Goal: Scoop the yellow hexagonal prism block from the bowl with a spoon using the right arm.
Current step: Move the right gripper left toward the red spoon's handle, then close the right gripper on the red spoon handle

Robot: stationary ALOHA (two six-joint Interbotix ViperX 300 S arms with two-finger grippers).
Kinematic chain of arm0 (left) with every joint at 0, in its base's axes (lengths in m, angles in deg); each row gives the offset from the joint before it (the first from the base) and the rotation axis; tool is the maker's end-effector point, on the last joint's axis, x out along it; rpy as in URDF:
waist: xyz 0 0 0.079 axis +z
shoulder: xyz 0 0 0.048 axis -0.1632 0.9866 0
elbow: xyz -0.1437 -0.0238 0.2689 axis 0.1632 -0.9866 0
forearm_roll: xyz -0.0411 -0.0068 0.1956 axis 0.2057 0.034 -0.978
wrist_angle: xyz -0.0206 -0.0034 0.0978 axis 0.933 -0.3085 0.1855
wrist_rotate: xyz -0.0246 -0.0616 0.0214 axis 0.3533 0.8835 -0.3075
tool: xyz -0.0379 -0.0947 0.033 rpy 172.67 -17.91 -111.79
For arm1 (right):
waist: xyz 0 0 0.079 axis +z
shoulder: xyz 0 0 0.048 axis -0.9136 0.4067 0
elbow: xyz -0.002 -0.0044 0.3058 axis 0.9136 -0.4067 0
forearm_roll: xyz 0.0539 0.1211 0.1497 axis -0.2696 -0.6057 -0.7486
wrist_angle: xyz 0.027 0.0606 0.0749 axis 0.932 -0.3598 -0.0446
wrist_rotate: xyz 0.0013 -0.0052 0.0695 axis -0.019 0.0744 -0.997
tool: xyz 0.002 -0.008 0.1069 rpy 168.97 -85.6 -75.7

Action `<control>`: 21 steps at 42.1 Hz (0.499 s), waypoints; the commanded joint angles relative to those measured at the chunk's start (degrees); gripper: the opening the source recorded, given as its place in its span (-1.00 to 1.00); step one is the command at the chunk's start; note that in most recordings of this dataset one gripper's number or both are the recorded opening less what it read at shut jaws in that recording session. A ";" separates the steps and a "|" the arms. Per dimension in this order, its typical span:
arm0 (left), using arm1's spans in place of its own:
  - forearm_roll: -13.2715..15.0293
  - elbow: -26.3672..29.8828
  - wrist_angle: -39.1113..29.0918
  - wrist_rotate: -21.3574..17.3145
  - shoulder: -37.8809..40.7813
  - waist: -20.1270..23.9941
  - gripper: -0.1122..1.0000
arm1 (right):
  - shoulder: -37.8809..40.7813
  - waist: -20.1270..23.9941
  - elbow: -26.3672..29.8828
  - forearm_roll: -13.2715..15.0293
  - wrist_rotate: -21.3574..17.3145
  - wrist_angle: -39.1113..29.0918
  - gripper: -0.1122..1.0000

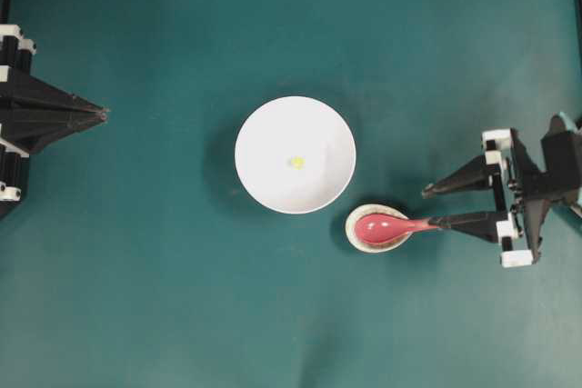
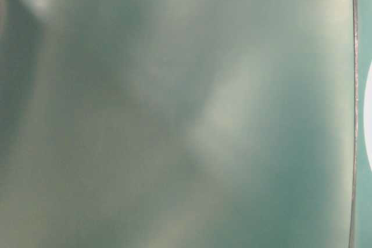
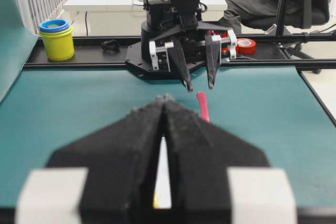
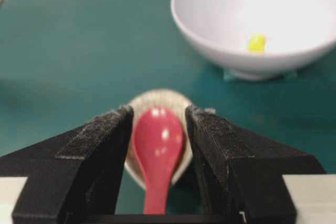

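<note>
Left gripper (image 1: 102,114): parked at the left edge, fingers pressed together, holding nothing.
Bowl (image 1: 264,115): one, white, mid-table, just left of the spoon rest.
Yellow hexagonal prism block (image 1: 296,162): one — lying loose on the bowl's floor, near its middle.
Spoon rest (image 1: 351,230): one small speckled dish, just beside the bowl's lower right rim.
Spoon (image 1: 386,227): one, pinkish-red, scoop in the rest, handle pointing right.
Right gripper (image 1: 431,207): fingers spread wide, nothing clamped yet; in the wrist view the handle sits between them.
Step in hand: grasping the spoon — I'd judge it best to centre the handle, pinch it toward its end, and keep the scoop level when lifting.
</note>
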 commanded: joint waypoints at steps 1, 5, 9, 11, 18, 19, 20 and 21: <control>-0.18 1.05 0.35 -0.09 0.62 0.00 -0.81 | 2.02 1.67 0.70 -1.67 0.09 2.11 0.14; -0.18 1.14 0.35 -0.09 0.70 0.00 -0.81 | 4.66 3.08 0.70 -3.25 0.18 3.52 0.14; -0.26 1.05 0.44 -0.09 0.70 0.00 -0.81 | 6.77 4.13 0.70 -3.96 0.09 4.13 0.14; -0.26 1.14 0.44 -0.09 0.70 0.09 -0.81 | 7.65 4.48 0.79 -4.04 0.09 4.48 0.14; -0.26 1.05 0.62 -0.09 0.79 0.09 -0.81 | 10.63 4.92 0.88 -4.13 -1.32 4.92 0.14; -0.26 1.05 0.70 -0.09 0.79 0.00 -0.81 | 10.99 4.92 0.88 -4.22 -1.67 4.92 0.14; -0.26 1.05 0.62 -0.09 0.79 0.00 -0.81 | 11.43 4.92 0.88 -4.22 -2.02 4.92 0.13; -0.26 1.05 0.62 -0.09 0.79 0.09 -0.81 | 11.78 4.92 0.88 -4.22 -2.29 4.92 0.14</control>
